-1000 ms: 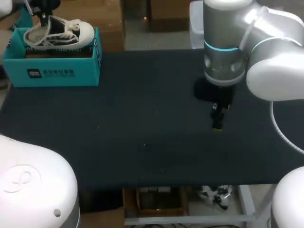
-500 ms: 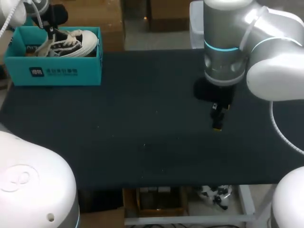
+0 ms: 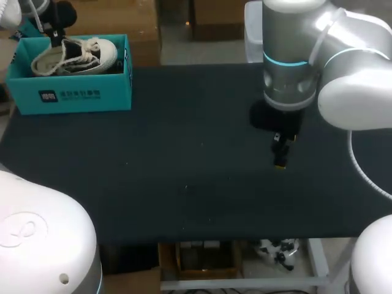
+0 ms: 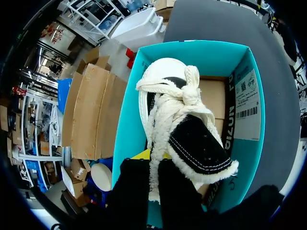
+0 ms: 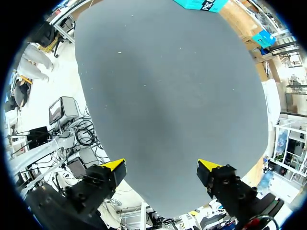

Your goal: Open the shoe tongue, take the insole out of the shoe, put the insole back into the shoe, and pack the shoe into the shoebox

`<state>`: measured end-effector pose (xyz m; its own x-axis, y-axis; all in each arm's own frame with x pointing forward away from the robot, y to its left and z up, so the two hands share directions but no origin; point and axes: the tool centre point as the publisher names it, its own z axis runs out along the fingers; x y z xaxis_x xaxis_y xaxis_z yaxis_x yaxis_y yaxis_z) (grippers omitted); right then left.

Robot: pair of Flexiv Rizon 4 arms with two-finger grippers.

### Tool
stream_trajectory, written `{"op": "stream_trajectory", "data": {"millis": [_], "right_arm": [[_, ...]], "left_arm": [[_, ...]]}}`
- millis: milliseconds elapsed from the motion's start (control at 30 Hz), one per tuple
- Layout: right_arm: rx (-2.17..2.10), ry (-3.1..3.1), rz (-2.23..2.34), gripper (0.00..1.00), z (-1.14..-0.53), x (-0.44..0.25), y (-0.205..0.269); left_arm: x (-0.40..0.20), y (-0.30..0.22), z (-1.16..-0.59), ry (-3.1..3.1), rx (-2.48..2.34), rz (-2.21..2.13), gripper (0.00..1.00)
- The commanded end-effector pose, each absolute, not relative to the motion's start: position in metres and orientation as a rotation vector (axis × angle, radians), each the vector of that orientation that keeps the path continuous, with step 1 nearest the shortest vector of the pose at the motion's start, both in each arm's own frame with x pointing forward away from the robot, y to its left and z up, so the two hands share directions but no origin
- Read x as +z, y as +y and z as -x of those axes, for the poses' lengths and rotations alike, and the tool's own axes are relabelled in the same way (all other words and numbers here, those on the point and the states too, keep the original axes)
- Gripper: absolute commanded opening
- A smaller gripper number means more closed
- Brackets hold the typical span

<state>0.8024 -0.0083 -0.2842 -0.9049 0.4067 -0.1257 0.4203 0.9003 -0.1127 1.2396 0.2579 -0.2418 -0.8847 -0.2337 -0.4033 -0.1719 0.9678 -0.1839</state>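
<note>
In the head view, the canvas sneaker (image 3: 76,55) is seen lying inside the teal shoebox (image 3: 86,95) at the far left of the desk (image 3: 184,153), with the left gripper (image 3: 56,38) down on it. The right gripper (image 3: 280,153) hangs over bare desk, well apart.

In the left wrist view, the fingers (image 4: 177,196) are seen narrow, pinched on the white edge of the upper beside the black tongue (image 4: 199,141). The sneaker is judged light and soft, likely to sag, so the firmer collar edge is a better hold than the loose laces (image 4: 184,91).

In the right wrist view, the fingers are spread wide — nothing is held.
</note>
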Motion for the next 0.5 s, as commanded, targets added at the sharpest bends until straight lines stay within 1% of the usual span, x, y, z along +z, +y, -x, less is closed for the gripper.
{"op": "stream_trajectory", "data": {"millis": [33, 333, 367, 400, 433, 467, 500], "right_arm": [[-0.209, 2.965, -0.647, 1.00, -0.802, -0.284, -0.009], [-0.209, 2.965, -0.647, 1.00, -0.802, -0.284, -0.009], [-0.209, 2.965, -0.647, 1.00, -0.802, -0.284, -0.009], [-0.209, 2.965, -0.647, 1.00, -0.802, -0.284, -0.009], [-0.209, 2.965, -0.647, 1.00, -0.802, -0.284, -0.009], [-0.209, 2.965, -0.647, 1.00, -0.802, -0.284, -0.009], [-0.209, 2.965, -0.647, 1.00, -0.802, -0.284, -0.009]], "left_arm": [[-0.251, 0.250, -1.243, 2.688, -0.168, 0.282, 0.00], [-0.279, 0.246, -1.255, 2.725, -0.104, 0.282, 0.00], [-0.282, 0.246, -1.255, 2.732, -0.098, 0.281, 0.09], [-0.285, 0.246, -1.255, 2.733, -0.093, 0.280, 0.36], [-0.286, 0.246, -1.255, 2.733, -0.087, 0.286, 0.72], [-0.287, 0.246, -1.255, 2.734, -0.085, 0.285, 0.92], [-0.288, 0.246, -1.255, 2.737, -0.082, 0.286, 1.00]]}}
